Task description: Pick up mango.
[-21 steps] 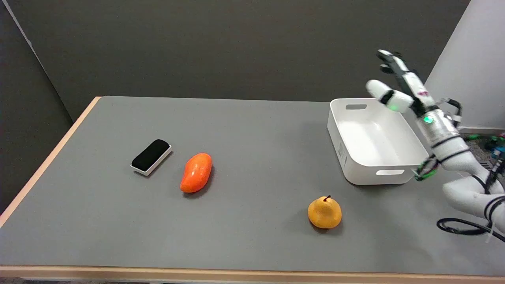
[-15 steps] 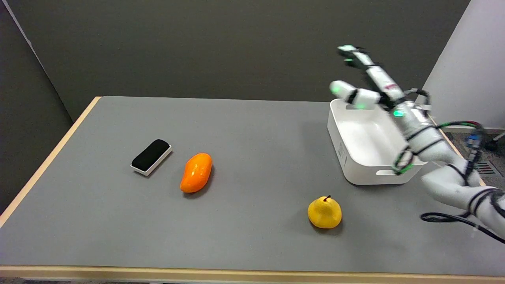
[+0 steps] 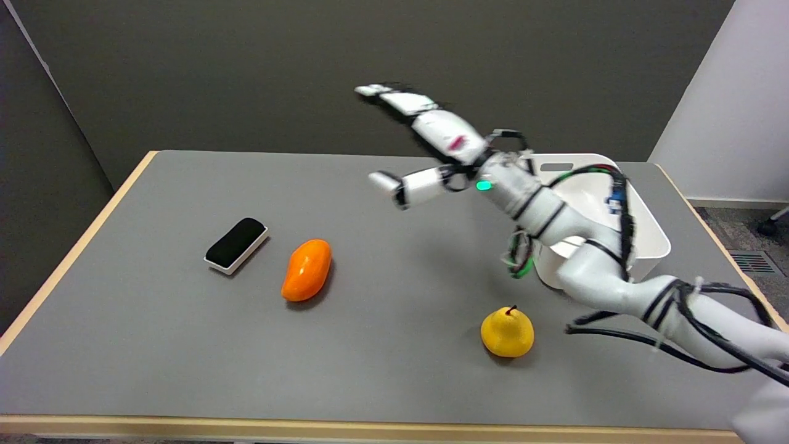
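A: How is the right hand (image 3: 431,148) set?

B: It is raised in the air above the middle of the table (image 3: 394,345), at the end of the white arm (image 3: 592,271) that comes in from the lower right. The fingers (image 3: 400,102) are stretched out flat and apart, and the thumb (image 3: 404,185) juts out lower down, well away from them. Nothing is in it; the grasp is loose and empty. The outline is a little blurred.

A: And the mango (image 3: 306,269)?

B: It lies on the table, low and off beyond the fingertips, well apart from the thumb tip. It is orange, glossy, and long, touching nothing. Just beside it, on the side further from the hand, sits a black eraser (image 3: 236,245) on a white base.

A: What about the surface and the room?

B: The tabletop is grey with a pale wooden edge. Behind it stands a dark grey wall (image 3: 246,74), and a white panel (image 3: 733,111) rises at the far right.

A: Any containers?

B: One white bin (image 3: 647,228) with cut-out handles, behind the wrist and partly covered by the forearm. What shows of its inside looks bare, though part is hidden. A yellow pear (image 3: 507,333) sits upright on the table below the forearm, near the bin but not touching it.
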